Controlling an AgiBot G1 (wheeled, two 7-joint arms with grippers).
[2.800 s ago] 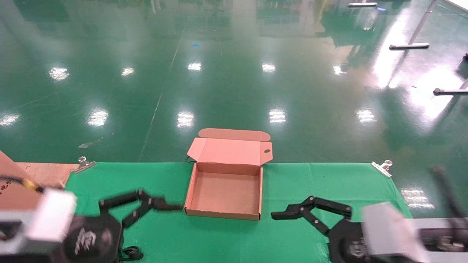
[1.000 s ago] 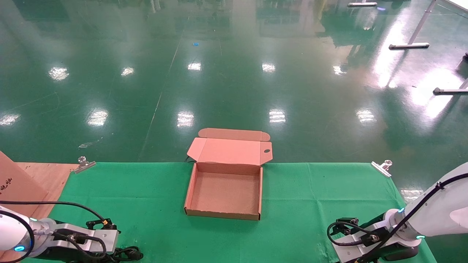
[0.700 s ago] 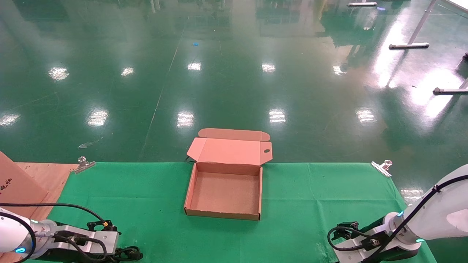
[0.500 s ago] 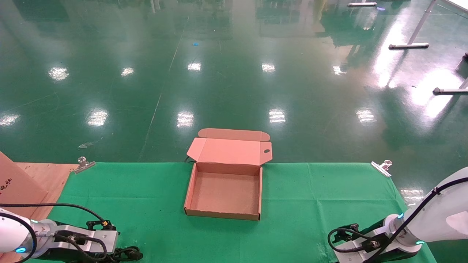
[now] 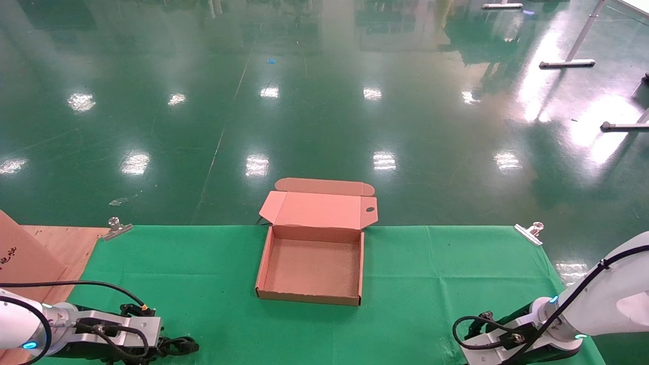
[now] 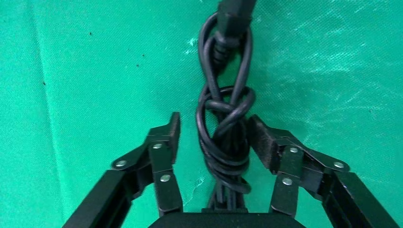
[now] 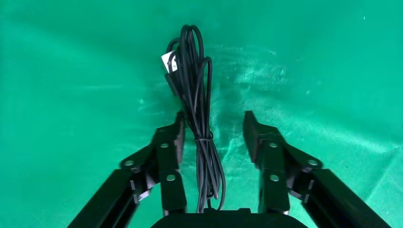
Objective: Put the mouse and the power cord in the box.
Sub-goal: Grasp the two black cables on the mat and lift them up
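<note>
Box [image 5: 310,268] position: centre of the green table cloth [image 5: 431,263], toward its far edge; lid hinged back and standing open behind the tray; small round hole visible in the lid's right tab; tray interior bare cardboard.

Left gripper [image 6: 214,137] position: low over the cloth at the near left corner of the table; jaws spread wide, one finger on each side of the power cord [image 6: 225,123]; the right pad appears to touch the cable. The power cord lies flat on the cloth as a narrow twisted bundle of thick black loops, with a chunky plug end at the far tip; in the head view only a few black loops [image 5: 177,345] show just beside the left wrist housing.

Right gripper [image 7: 214,130] position: low over the cloth at the near right corner; jaws likewise wide, straddling a thin black cord [image 7: 197,104] folded into a long bundle and cinched by a tie; a small connector with a pale label sits at the bundle's far end. The mouse body itself cannot be made out in any view; it is possibly hidden beneath the gripper base.

Both bundles lie well apart from the box, one on each side.

Brown board [image 5: 25,253] with black print: left edge of the table, beside the cloth. Metal clips [image 5: 530,232] secure the cloth at the far corners.
</note>
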